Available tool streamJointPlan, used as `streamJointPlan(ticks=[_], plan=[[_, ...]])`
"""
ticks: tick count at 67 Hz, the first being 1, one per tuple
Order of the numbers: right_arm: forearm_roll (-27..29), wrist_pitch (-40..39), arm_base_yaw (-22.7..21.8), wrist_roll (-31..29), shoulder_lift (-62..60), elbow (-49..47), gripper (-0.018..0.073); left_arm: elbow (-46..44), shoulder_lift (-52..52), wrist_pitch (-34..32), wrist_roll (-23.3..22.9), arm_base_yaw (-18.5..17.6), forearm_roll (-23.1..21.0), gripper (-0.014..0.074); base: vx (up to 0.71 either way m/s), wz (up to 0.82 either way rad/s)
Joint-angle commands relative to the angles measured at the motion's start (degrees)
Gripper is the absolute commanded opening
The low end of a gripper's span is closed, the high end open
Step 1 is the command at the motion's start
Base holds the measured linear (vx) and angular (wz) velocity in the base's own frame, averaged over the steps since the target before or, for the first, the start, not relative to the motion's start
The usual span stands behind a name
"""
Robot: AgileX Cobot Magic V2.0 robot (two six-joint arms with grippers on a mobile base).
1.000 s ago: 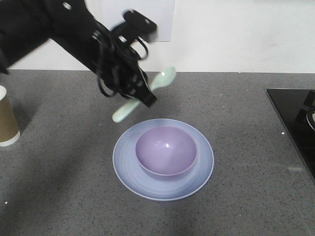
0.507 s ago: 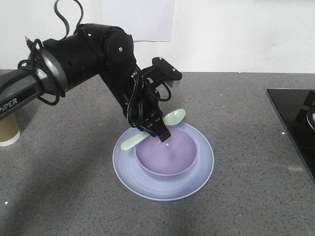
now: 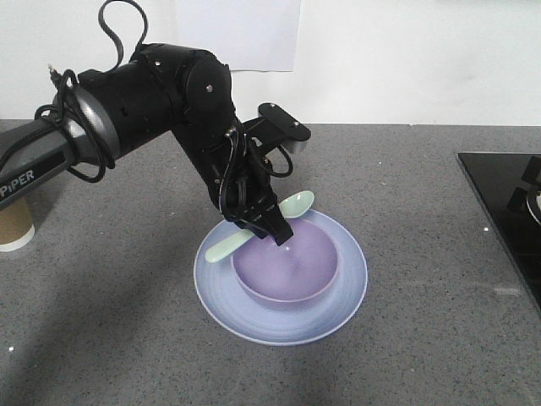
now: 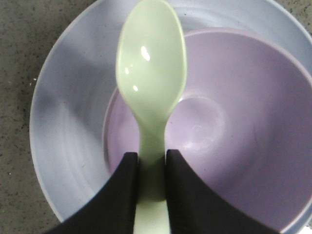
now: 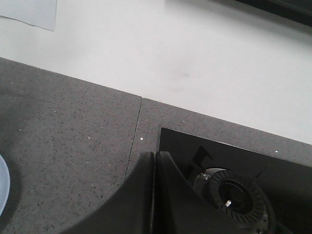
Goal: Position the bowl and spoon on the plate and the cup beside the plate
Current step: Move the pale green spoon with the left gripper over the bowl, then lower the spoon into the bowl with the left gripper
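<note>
The left tool [image 4: 151,163] grips the spoon [image 4: 151,73] above the bowl [image 4: 234,126] on the plate [image 4: 68,122].

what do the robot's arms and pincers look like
The left arm is glossy black with rounded joint housings, a grey band, white PiPER lettering and loose black cables looping off it. The left pincer and right pincer are plain black and tapered.

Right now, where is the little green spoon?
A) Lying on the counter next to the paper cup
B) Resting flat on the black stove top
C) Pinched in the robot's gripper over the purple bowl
C: the left gripper is shut on the handle of the spoon, and the scoop hangs over the rim of the bowl, which sits on the plate.
</note>
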Motion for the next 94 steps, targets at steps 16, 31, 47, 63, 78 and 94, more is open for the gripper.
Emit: streamJointPlan(ticks=[16, 31, 47, 63, 78, 94], plan=[[-1.69, -3.78, 0.04, 0.21, -0.24, -1.32, -0.0006, 1.90, -4.47, 0.71, -0.60, -2.07, -0.90, 0.0003, 0.00, 0.00], [-1.69, -3.78, 0.04, 0.27, -0.24, -1.32, -0.0006, 1.90, -4.69, 0.71, -1.68, -2.37, -0.69, 0.0003, 0.00, 0.00], [-1.63, -3.73, 0.04, 0.27, -0.24, -1.32, -0.0006, 1.90, -6.84, 0.71, -2.19, -2.37, -0.58, 0.0003, 0.00, 0.00], [-1.63, -3.79, 0.04, 0.27, -0.24, -1.32, -0.0006, 1.90, -7.66, 0.71, -2.67, -2.37, -0.50, 0.0005, 0.00, 0.00], [-1.57, -3.78, 0.04, 0.27, -0.24, -1.32, -0.0006, 4.48, -7.66, 0.71, -3.58, -2.43, -0.50, 0.0024, 0.00, 0.00], [-1.41, -3.78, 0.04, 0.27, -0.24, -1.32, -0.0006, 6.39, -7.93, 0.71, -3.58, -2.43, -0.75, 0.0032, 0.00, 0.00]])
